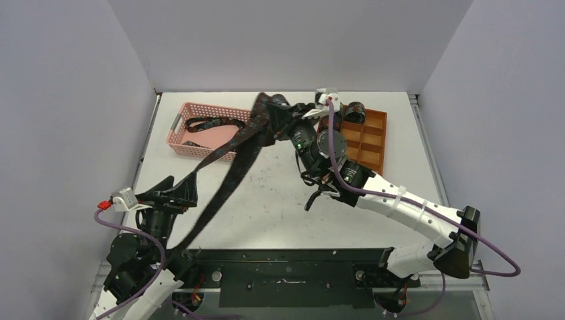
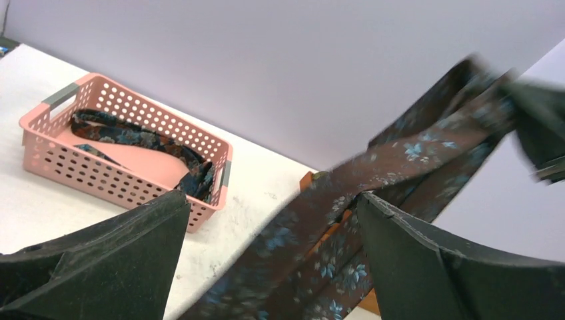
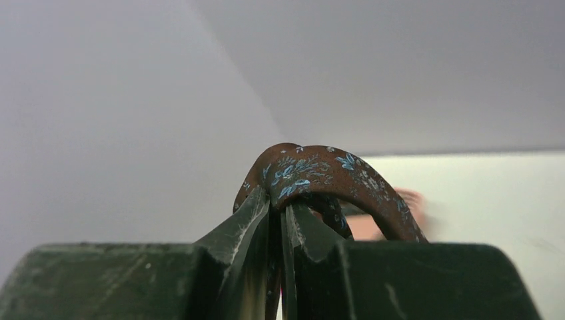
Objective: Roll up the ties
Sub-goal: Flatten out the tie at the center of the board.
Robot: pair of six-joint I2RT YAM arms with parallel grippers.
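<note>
- Right gripper clenched on a fold of the tie, high above the table; the rest hangs down towards the left gripper
- Left jaws gape, grasping nothing; the tie runs between them
- Risk: the thin pinch slips, or the doubled tie twists and snags the basket; rolling then starts crooked

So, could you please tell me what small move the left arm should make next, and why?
Probably close the left gripper on the tie. Its fingers stand wide open, and the hanging strands run between them. The right gripper is shut on the tie's folded top and holds it aloft, so a second grip lower down seems the natural next step.
</note>
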